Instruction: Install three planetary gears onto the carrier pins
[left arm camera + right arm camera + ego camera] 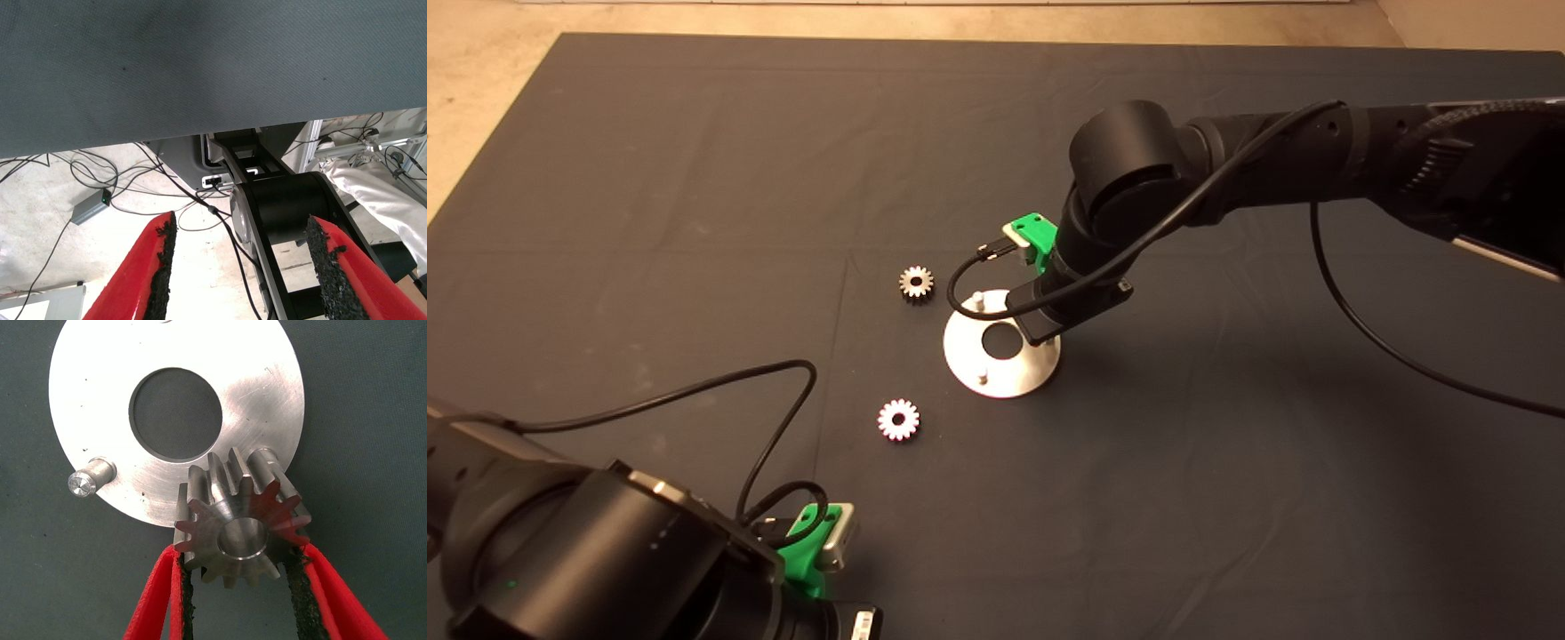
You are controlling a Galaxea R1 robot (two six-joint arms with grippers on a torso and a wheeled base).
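Observation:
The round silver disc (1040, 360) lies mid-mat, and two of its carrier pins (978, 298) (983, 378) show in the head view. My right arm (1085, 267) reaches over the disc's right side. In the right wrist view my right gripper (241, 553) is shut on one planetary gear (243, 537), held at the disc's (100, 373) rim. A pin (265, 457) pokes out just behind the gear, and another pin (90, 480) stands free. Two more gears (916, 283) (898, 420) lie flat on the mat left of the disc. My left gripper (240, 267) is parked open at the lower left.
The dark mat (694, 178) covers the table. A black cable (720, 391) loops from the left arm toward the nearer loose gear. The left wrist view shows the mat's edge, floor cables and a small grey box (90, 208).

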